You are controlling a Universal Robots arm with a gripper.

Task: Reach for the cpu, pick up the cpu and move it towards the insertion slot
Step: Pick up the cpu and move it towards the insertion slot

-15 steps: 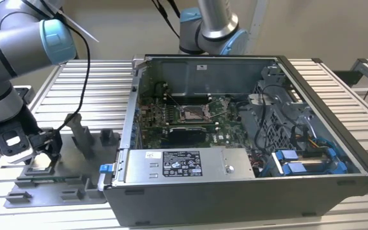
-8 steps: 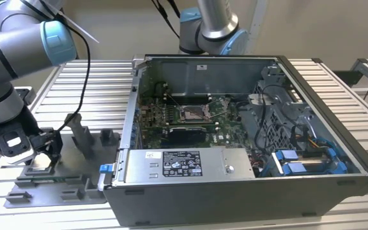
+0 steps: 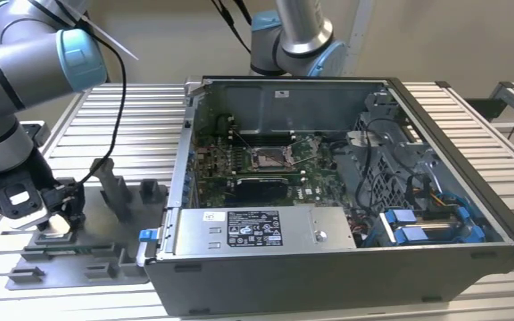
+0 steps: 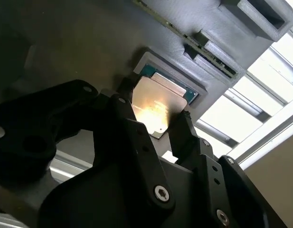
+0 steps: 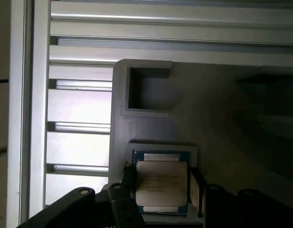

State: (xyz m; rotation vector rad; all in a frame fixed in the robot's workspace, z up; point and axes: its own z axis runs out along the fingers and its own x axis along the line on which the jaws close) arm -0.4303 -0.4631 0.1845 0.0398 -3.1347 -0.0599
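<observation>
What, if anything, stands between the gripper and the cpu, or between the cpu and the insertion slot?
Nothing visible separates the gripper from the cpu. Toward the insertion slot, the computer case's side wall rises in between.

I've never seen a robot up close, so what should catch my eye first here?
The big open case sits centre, green board bared. On the exterior view's left, the arm holds its end effector low over a grey fixture. In the first wrist view, a shiny cpu lies nested there.
</observation>
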